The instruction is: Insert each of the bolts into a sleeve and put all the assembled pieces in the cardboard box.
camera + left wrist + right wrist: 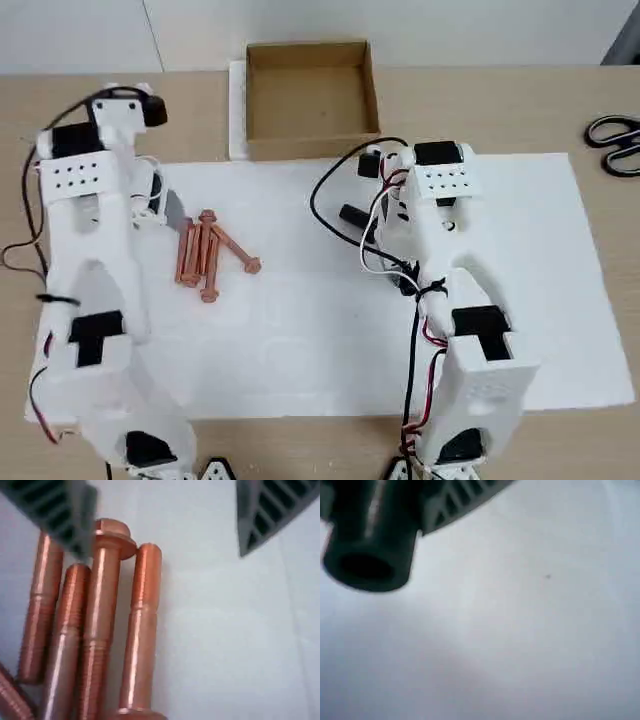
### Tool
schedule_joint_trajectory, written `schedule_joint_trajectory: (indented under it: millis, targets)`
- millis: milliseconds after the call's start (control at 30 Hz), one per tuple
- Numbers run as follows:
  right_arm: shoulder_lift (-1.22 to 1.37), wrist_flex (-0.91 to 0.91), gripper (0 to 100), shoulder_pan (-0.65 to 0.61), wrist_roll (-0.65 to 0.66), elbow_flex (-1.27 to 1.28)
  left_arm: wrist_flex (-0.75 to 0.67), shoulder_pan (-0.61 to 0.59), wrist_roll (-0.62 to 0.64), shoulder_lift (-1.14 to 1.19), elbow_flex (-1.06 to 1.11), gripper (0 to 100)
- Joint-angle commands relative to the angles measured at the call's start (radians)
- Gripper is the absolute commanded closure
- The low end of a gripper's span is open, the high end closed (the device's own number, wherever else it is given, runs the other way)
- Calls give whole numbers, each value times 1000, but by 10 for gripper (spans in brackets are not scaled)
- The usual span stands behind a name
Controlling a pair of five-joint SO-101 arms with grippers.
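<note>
Several copper bolts (208, 255) lie bunched on the white foam sheet (300, 330), one angled off to the right. My left gripper (172, 212) is just left of the bunch and open. In the left wrist view its dark fingers (60, 510) straddle the bolts (102, 620), one finger over the bolt heads, the other over bare sheet. My right gripper (383, 207) is near the sheet's middle, shut on a black sleeve (353, 215). In the right wrist view the sleeve (370, 555) shows its open bore, held just above the sheet. The cardboard box (310, 128) stands empty at the back.
Black-handled scissors (614, 142) lie on the wooden table at the far right. Black cables (330, 215) loop from the right arm across the sheet toward the box. Bare sheet stretches between the two arms and along the front.
</note>
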Motion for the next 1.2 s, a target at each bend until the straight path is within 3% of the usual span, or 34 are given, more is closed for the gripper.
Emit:
schedule_joint_trajectory:
  millis: [0, 400, 1167]
  targets:
    - [-10, 22, 996, 2, 9, -48, -35, 6, 5, 31, -38, 872]
    - [-10, 21, 995, 2, 8, -49, -152, 77, 35, 146, -38, 865]
    - [-5, 21, 995, 2, 9, -49, -290, 57, 75, 318, -38, 870]
